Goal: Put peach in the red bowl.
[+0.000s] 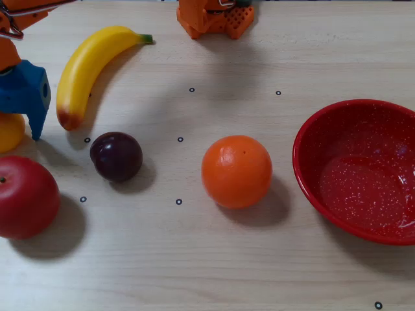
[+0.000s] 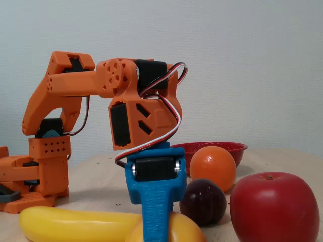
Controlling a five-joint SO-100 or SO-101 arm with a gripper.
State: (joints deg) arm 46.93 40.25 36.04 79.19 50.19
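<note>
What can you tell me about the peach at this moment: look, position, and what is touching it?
Only part of the peach shows. In the top-down fixed view it is a smooth yellow-orange curve cut off by the left edge, above the red apple and left of the banana. The blue gripper sits right over it. In the low fixed view, one blue finger stands upright across its front. Whether the jaws actually clamp it cannot be told; it is not lifted.

No text readable (fruit, bowl, arm unmarked).
</note>
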